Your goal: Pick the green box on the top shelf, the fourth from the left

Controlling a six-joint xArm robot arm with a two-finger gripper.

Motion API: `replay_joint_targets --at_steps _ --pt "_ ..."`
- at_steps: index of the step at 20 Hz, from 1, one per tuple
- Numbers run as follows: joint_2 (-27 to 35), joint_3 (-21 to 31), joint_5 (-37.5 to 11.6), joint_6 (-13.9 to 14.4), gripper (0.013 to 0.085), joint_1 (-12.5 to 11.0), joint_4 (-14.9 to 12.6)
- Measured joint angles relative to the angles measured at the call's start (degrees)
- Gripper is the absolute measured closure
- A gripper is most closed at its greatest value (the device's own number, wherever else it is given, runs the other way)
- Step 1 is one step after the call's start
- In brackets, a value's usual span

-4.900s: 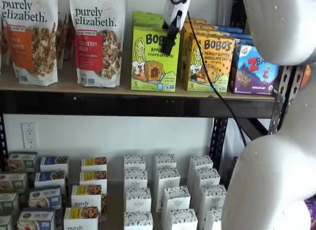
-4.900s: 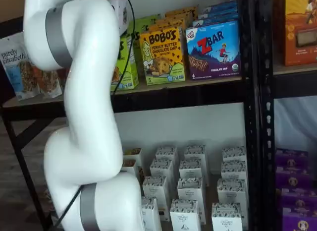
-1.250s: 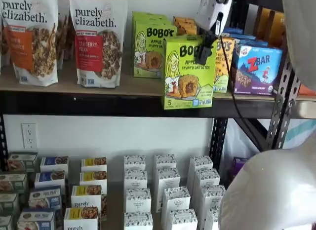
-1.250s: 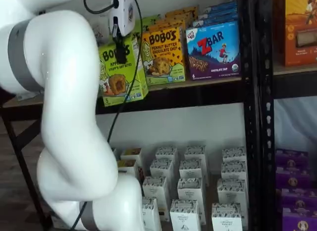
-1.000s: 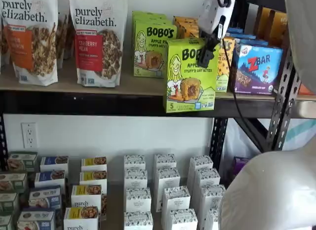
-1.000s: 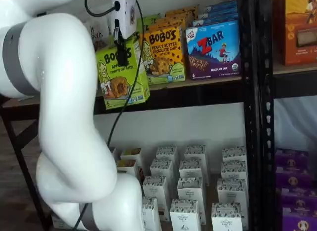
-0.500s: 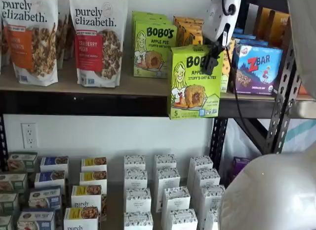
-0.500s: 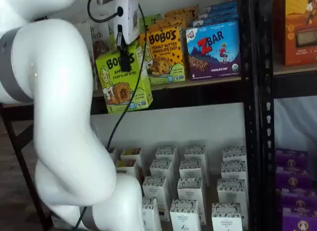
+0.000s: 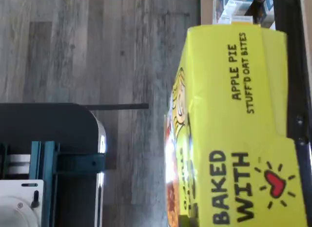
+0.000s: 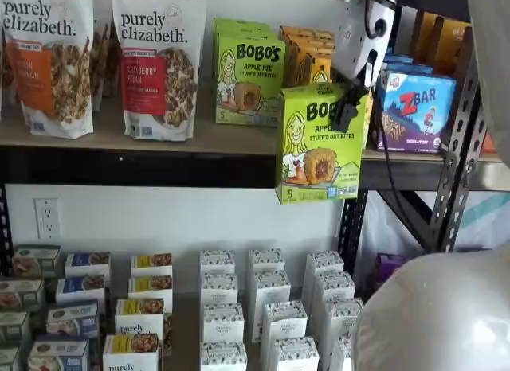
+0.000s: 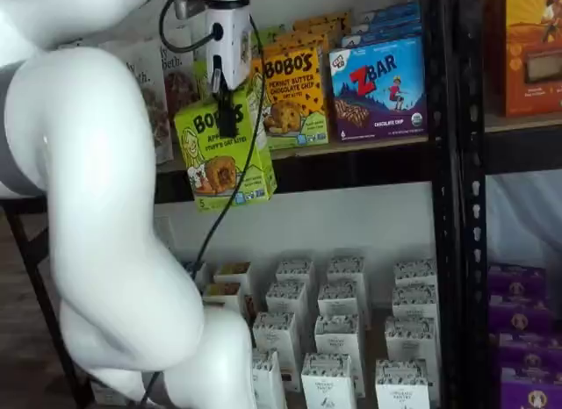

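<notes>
Hanging from the pincer (image 10: 347, 108) by its upper edge alone, the green box (image 10: 320, 144) hung tilted in front of the top shelf (image 10: 159, 165), clear of the board, in both shelf views. A slip or swing seemed the main risk, since the hold was narrow and high on the carton; a knock against the black upright (image 10: 456, 160) well to the right, beyond the Zbar boxes, could dislodge it. The pincer was clamped on the green box, fingers closed on its upper edge.
</notes>
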Motion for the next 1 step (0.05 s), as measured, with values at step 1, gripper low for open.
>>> replay_joint_targets --at_steps 1 --pt "-0.3 0.43 -0.17 -0.15 0.069 -0.12 -0.05"
